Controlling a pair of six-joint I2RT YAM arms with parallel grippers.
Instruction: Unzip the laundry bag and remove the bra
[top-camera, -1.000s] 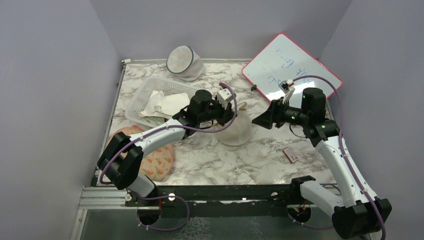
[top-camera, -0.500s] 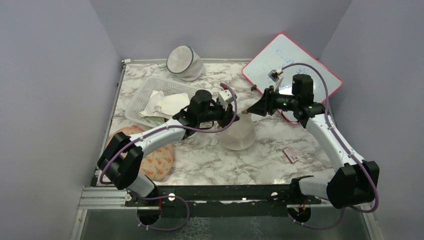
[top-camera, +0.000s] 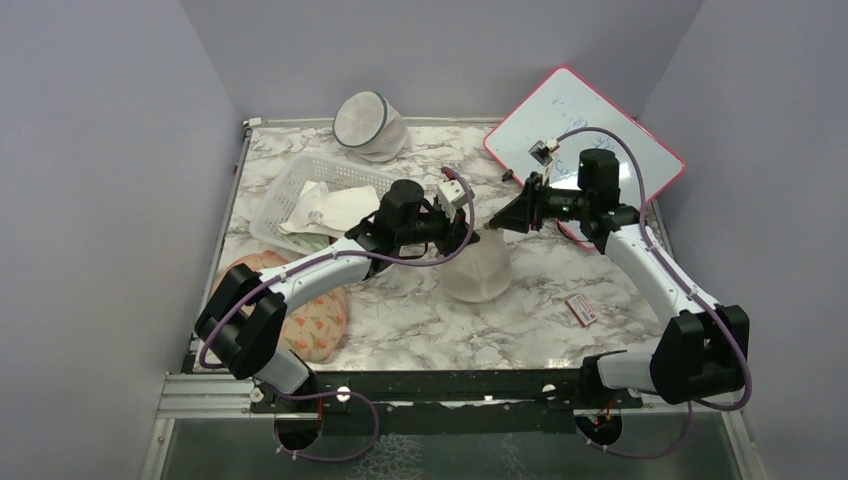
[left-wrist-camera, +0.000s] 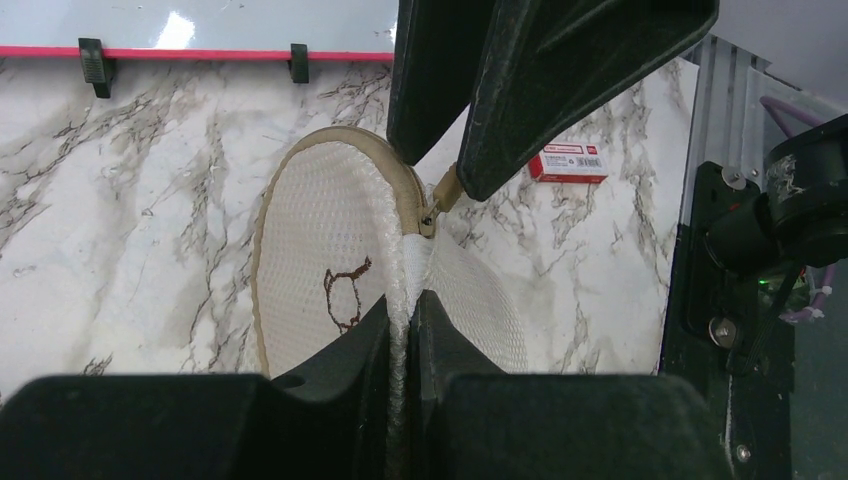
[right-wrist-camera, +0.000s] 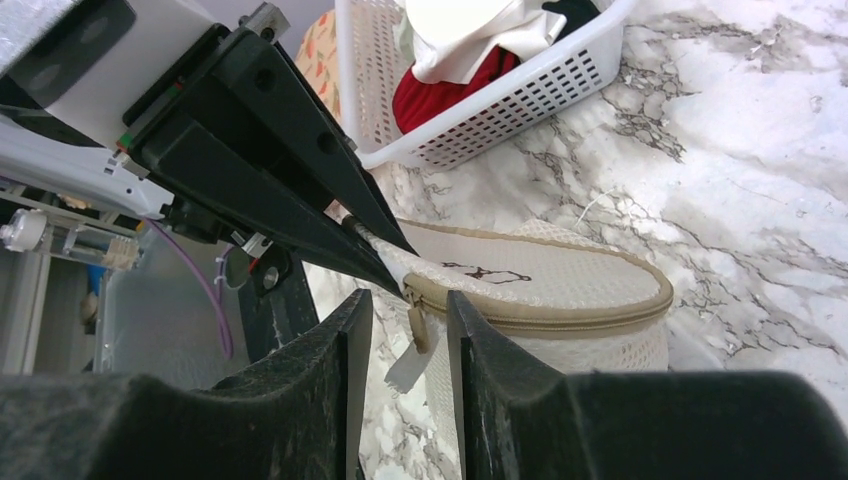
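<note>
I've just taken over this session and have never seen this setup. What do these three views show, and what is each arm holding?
Two robot arms are bolted at the near edge of a marble table. The wide picture looks down from above and behind them. The other two pictures come from a camera on each wrist, so the black prongs in the foreground are that arm's own fingers. The left gripper pinches the rim of the cream laundry bag. The right gripper has a finger on either side of the tan zipper pull and is not closed on it. The zip looks shut and no bra shows. Nearby are a white basket of cloths, a mesh bag, a whiteboard and a small red box.
</note>
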